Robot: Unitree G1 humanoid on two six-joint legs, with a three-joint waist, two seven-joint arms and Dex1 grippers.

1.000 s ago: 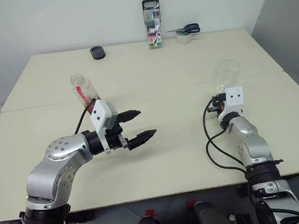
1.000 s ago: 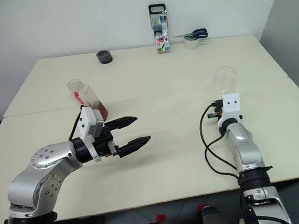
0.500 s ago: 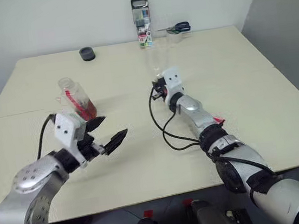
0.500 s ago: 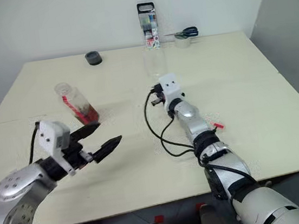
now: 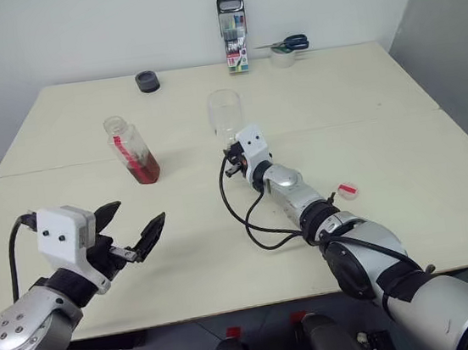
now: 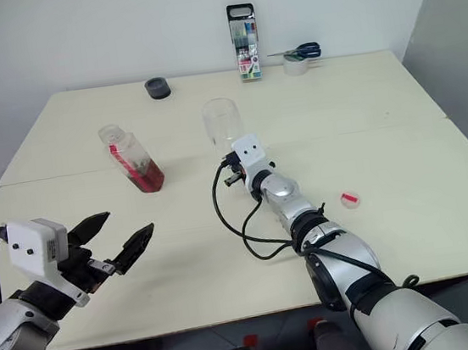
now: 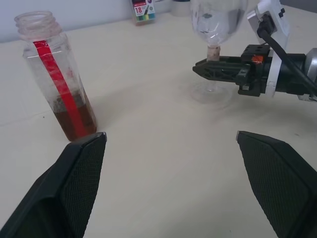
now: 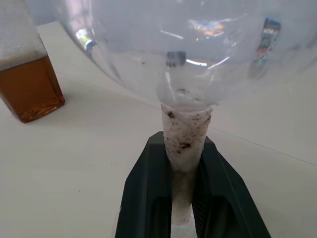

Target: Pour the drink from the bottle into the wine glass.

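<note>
The right gripper (image 8: 184,198) is clamped on the stem of the clear stemmed wine glass (image 5: 227,118), holding it upright mid-table — just beside it stands the small clear plastic bottle (image 5: 132,149), uncapped, its reddish-brown drink (image 5: 144,169) low inside. The left gripper (image 5: 131,230) hangs near the table's front edge, fingers spread wide and empty — the bottle sits beyond its tips.

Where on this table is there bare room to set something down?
Free: the tabletop right of the wine glass, except a red cap. Also the front between left claw and right arm. Crowded: back edge, with marker case, tape.
</note>
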